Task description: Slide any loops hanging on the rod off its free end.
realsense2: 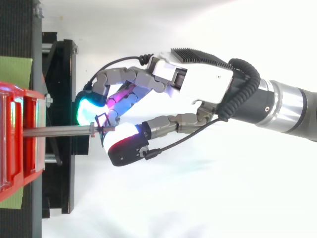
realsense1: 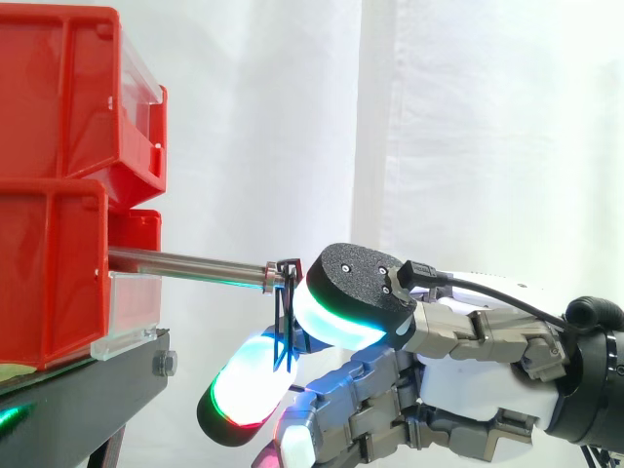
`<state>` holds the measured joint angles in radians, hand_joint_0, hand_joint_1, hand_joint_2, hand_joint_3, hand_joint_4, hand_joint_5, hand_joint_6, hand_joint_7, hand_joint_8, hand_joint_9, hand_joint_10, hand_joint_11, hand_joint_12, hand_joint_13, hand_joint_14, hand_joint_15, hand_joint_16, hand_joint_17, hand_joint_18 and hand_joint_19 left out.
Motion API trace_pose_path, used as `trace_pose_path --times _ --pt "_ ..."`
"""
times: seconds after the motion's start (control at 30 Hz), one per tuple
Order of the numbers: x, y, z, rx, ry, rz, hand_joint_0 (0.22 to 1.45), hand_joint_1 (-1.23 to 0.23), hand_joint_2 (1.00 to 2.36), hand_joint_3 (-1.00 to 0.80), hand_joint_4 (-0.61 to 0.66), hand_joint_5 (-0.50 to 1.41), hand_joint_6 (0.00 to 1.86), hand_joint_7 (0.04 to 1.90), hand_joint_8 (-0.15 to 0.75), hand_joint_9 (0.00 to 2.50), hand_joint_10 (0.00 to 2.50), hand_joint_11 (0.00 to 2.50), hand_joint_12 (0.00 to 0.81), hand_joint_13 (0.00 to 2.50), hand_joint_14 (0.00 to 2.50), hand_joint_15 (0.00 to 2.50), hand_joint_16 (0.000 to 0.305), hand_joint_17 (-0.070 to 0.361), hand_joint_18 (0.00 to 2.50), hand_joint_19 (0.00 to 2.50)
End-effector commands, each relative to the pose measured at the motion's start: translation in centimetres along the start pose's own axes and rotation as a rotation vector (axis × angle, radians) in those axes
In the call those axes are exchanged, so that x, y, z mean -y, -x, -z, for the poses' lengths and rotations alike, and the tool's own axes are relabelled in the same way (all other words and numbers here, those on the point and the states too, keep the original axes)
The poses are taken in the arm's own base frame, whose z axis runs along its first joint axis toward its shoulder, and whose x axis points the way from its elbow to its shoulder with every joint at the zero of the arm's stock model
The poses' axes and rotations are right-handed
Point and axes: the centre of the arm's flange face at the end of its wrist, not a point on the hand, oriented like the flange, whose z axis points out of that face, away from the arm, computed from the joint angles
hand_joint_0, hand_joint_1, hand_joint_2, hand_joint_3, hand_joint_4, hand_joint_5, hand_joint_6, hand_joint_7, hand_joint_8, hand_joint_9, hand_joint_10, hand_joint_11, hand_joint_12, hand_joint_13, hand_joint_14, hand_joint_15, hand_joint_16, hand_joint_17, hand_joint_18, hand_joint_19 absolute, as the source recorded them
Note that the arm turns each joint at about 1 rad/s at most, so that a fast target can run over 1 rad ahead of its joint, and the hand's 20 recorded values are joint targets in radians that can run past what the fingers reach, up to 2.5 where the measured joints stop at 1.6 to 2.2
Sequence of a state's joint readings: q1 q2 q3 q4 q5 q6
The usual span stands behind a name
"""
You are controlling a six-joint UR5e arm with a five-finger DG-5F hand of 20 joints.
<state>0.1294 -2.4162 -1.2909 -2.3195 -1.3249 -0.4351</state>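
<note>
Loop (realsense1: 285, 312) of thin dark cable hangs at the free end of the rod (realsense1: 185, 261), which juts from the red bins (realsense1: 58, 195). The robot hand (realsense1: 478, 380) reaches in from the right, pads (realsense1: 341, 317) open on either side of the loop.

From above, the loop (realsense2: 101, 123) sits at the rod (realsense2: 54, 131) tip, between curled fingers of the robot hand (realsense2: 198, 82).

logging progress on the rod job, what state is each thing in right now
red bins: stacked on the black stand
rod: level, sticking out of the red bins
loop: hanging at the rod's free end, not yet off
hand: fingers open around the loop
</note>
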Motion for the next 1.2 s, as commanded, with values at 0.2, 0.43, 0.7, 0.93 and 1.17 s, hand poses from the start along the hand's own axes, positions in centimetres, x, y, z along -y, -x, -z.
trace_pose_path --times 0.2,0.43,0.7,0.93,1.17 --pt "-0.7 0.7 -0.1 0.001 -0.002 0.005 0.62 -0.63 1.01 -0.37 0.21 -0.10 0.50 1.24 0.295 1.00 0.01 0.62 0.339 0.91 0.01 0.42 0.049 0.110 0.81 0.48" --pt "-0.6 0.8 0.0 -0.002 -0.012 0.008 0.63 -0.64 1.01 -0.33 0.17 -0.10 0.51 1.47 0.299 1.01 0.01 0.65 0.340 0.92 0.02 0.42 0.049 0.110 0.83 0.47" --pt "-1.0 1.0 -0.1 0.000 -0.008 0.007 0.62 -0.66 1.02 -0.23 0.19 -0.16 0.70 1.22 0.310 0.98 0.02 0.69 0.342 0.91 0.01 0.44 0.050 0.112 0.83 0.48" --pt "-0.9 0.9 -0.1 -0.001 -0.009 0.005 0.62 -0.71 1.02 -0.20 0.17 -0.20 0.80 1.17 0.305 0.97 0.01 0.72 0.343 0.92 0.01 0.45 0.050 0.113 0.84 0.49" --pt "-1.8 1.6 0.0 -0.013 -0.025 0.011 0.63 -0.73 1.02 -0.20 0.17 -0.21 0.84 1.17 0.306 0.98 0.01 0.75 0.345 0.93 0.02 0.45 0.050 0.112 0.85 0.48"
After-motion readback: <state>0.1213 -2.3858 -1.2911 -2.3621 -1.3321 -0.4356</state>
